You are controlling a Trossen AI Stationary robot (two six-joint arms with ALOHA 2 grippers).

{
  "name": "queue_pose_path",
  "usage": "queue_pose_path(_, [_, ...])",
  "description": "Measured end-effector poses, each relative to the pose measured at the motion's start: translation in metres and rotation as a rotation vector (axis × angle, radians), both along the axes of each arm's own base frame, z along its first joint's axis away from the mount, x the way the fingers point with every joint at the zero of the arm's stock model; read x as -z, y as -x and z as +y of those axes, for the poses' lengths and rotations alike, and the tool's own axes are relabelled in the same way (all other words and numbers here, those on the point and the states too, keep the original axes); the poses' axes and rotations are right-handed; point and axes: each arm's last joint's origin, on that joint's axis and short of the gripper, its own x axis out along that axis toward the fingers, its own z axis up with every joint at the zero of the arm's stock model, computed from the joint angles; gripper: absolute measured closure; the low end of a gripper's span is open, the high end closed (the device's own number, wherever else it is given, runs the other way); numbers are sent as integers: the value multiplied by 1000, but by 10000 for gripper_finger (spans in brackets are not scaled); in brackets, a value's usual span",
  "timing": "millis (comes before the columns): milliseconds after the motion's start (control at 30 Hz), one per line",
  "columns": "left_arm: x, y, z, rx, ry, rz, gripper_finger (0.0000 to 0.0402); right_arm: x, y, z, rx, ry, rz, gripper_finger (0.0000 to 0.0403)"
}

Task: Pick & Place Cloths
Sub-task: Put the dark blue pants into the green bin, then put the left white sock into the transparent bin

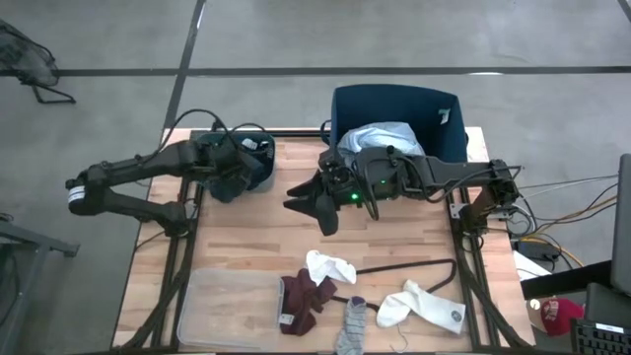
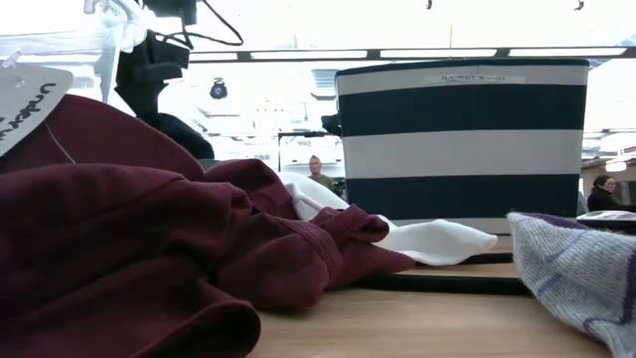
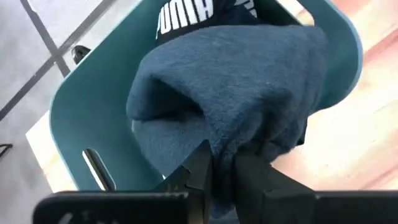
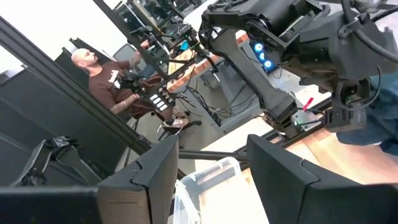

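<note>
A dark navy cloth [image 3: 236, 87] lies heaped in a teal bin [image 3: 81, 106] at the table's far left, part of it spilling over the rim. My left gripper [image 3: 222, 163] is above the bin [image 1: 258, 163], shut on that cloth. My right gripper [image 1: 304, 202] hangs open in mid-air over the table's middle, pointing left, with nothing between its fingers [image 4: 155, 174]. A light blue shirt [image 1: 385, 135] lies in the striped basket [image 1: 434, 128]. Two white socks [image 1: 330, 266] [image 1: 424, 306], a maroon piece [image 1: 301, 301] and a grey sock [image 1: 353, 325] lie near the front edge. My left gripper pinches a bunched fold of the navy cloth [image 3: 224, 146] between its two fingers, which stand close together. The fingers come slanting down from above. The rest of the cloth rests slack in the teal bin and over its rim.
A clear plastic tray [image 1: 227, 306] sits at the near left, the maroon piece overlapping its right end. A thin black wire hanger [image 1: 414, 266] lies between the white socks. The striped basket [image 2: 462, 139] stands at the far edge. Bare wood lies between the bin and the near things.
</note>
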Motion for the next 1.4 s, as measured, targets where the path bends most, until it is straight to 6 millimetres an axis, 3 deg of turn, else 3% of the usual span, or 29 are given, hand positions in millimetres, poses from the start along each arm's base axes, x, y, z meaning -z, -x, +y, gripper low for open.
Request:
queue_pose_path(600, [-27,0,2,-13,-70,-78,349,8,-3,1,4,-25,23,192])
queue_pose_path(867, [-51,1,1,11,-100,-135,348,9,-3,1,4,-25,22,208])
queue_pose_path(1400, [-56,6,1,31,-155,-71,348,9,-3,1,4,-25,21,239])
